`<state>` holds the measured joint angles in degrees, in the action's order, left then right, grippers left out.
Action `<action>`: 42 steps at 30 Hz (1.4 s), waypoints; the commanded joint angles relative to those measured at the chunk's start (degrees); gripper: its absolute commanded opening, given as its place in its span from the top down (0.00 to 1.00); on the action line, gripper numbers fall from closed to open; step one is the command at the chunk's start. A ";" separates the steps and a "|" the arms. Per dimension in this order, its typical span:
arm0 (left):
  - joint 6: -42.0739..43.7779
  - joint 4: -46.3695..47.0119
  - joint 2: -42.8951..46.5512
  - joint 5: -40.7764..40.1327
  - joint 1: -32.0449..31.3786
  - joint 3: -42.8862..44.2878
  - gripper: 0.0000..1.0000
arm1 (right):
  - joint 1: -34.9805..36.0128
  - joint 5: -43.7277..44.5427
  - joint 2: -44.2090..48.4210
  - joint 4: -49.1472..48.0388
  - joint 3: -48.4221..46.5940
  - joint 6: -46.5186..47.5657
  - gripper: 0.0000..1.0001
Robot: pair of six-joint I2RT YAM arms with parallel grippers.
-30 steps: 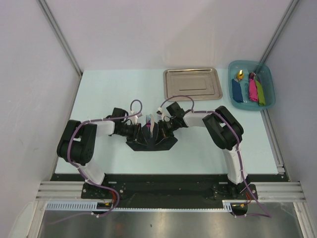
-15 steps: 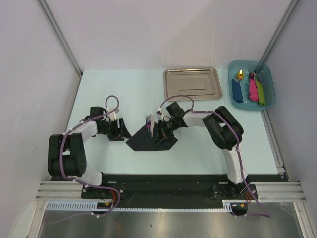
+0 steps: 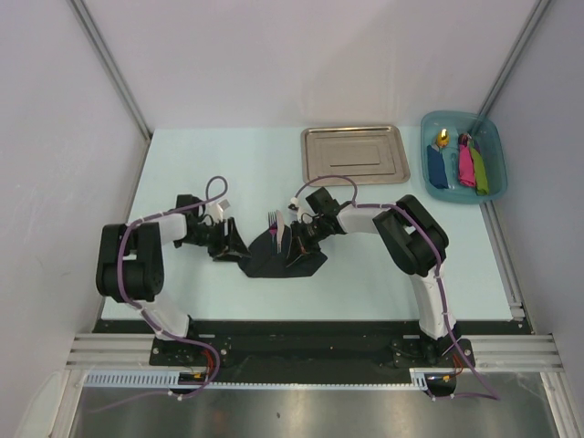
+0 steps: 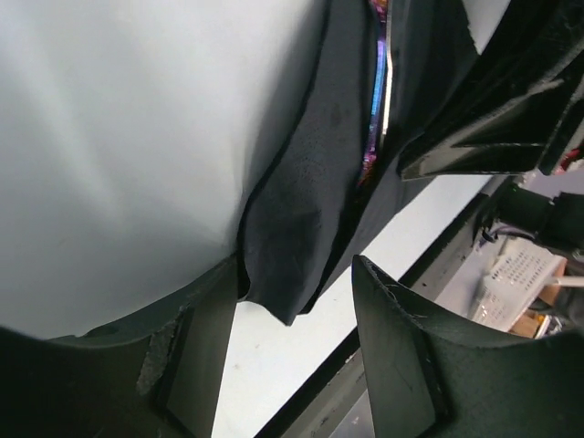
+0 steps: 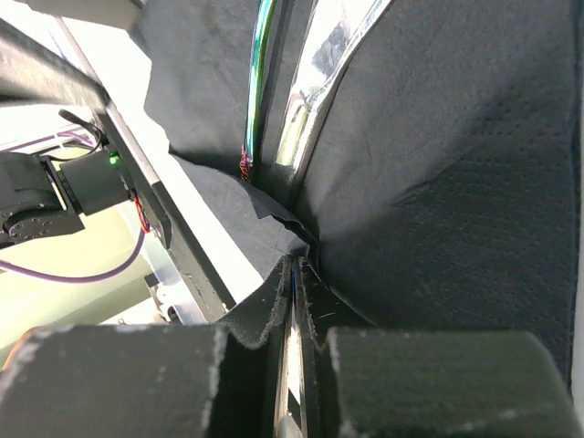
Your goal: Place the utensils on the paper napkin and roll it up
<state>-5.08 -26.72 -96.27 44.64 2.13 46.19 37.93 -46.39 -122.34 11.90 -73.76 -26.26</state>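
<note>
The black paper napkin [image 3: 270, 261] lies partly folded at the table's middle, with the utensils inside it; the fork's tines [image 3: 273, 219] stick out at the far end. In the right wrist view the iridescent handles [image 5: 259, 91] lie in the napkin's fold [image 5: 438, 182]. My right gripper [image 3: 298, 241] is shut on the napkin's fold near its middle. My left gripper [image 3: 235, 246] is open at the napkin's left corner. In the left wrist view that corner [image 4: 292, 265] hangs between the spread fingers [image 4: 205, 356], unclamped, and a utensil edge [image 4: 379, 91] shows beyond.
A shiny steel tray [image 3: 354, 153] lies at the back centre. A teal bin [image 3: 463, 157] with blue, pink and green items stands at the back right. The table's near edge and black rail [image 4: 429, 265] run close in front of the napkin.
My left gripper let go, pulled away to the left, then came back to the napkin's left corner. The right gripper has kept its hold and the napkin stays folded.
</note>
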 commanded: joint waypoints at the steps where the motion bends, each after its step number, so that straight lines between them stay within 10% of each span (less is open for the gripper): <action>1: 0.78 3.51 -3.13 -0.18 -3.43 -1.63 0.39 | 0.21 3.68 -2.02 0.40 -1.39 1.13 0.92; 21: -6.52 21.01 -8.05 4.75 -6.61 1.17 0.32 | 0.21 3.41 -2.90 0.76 -2.27 1.04 0.92; 42: 7.28 3.61 -7.36 8.26 1.29 2.68 0.41 | -0.14 3.41 -2.90 0.67 -2.18 0.86 0.92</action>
<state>-5.13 -17.15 -104.77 56.73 1.43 49.63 37.76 -47.24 -123.33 12.93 -74.98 -26.50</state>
